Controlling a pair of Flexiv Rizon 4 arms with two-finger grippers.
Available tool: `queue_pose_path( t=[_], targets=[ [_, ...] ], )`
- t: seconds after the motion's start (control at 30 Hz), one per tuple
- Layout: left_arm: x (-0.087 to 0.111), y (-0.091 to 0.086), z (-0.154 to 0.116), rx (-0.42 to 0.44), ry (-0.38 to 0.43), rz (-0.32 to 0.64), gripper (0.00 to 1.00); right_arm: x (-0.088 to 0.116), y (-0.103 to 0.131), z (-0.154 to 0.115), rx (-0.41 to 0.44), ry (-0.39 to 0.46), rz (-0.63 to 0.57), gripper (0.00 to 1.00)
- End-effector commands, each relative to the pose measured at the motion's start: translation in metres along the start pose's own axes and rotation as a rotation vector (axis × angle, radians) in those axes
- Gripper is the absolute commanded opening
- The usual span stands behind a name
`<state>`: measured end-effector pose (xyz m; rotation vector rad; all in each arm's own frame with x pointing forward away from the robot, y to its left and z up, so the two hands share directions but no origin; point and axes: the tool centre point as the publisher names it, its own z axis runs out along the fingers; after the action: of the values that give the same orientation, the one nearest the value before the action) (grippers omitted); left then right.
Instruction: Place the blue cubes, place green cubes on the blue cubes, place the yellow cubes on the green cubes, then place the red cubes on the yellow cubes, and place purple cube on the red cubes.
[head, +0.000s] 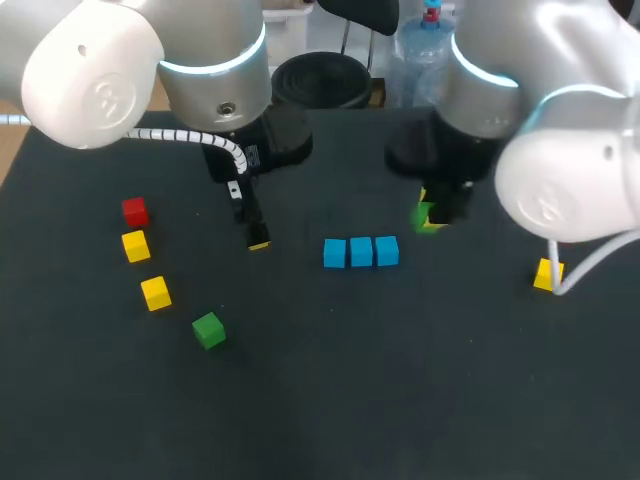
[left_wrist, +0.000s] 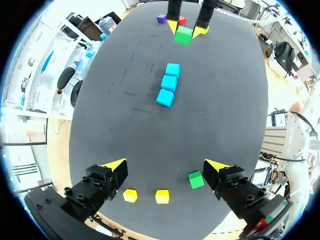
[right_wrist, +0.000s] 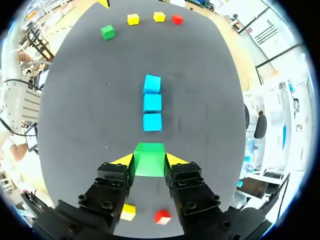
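Note:
Three blue cubes (head: 361, 251) lie in a row mid-table, also ahead of my right gripper (right_wrist: 150, 161). That gripper (head: 432, 216) is shut on a green cube (right_wrist: 150, 159) and hovers just right of the row. My left gripper (left_wrist: 165, 167) hangs open left of the row (head: 256, 238), holding nothing. A second green cube (head: 209, 330) lies loose at the front left, close to one left finger (left_wrist: 196, 179). Two yellow cubes (head: 136, 246) (head: 155, 293) and a red cube (head: 135, 211) sit at the left. Another yellow cube (head: 547, 274) is at the right.
A purple cube (left_wrist: 161, 18) and a second red cube (left_wrist: 182, 20) lie on the table beyond my right gripper, hidden by the right arm in the head view. In the right wrist view, that red cube (right_wrist: 162, 217) and a yellow cube (right_wrist: 128, 211) show under the fingers.

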<state>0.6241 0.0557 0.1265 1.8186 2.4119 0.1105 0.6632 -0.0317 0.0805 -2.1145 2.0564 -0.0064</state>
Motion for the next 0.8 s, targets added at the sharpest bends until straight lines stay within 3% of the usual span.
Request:
queue_pose_path(
  t=[0.03, 0.8],
  targets=[
    [0.0, 0.0, 0.0, -0.001, 0.0, -0.001, 1.0, -0.008, -0.008, 0.011, -0.024, -0.007, -0.01, 0.0],
    [0.0, 0.0, 0.0, -0.001, 0.0, -0.001, 1.0, -0.05, -0.009, 0.02, -0.041, 0.017, -0.066, 0.0]
  ],
)
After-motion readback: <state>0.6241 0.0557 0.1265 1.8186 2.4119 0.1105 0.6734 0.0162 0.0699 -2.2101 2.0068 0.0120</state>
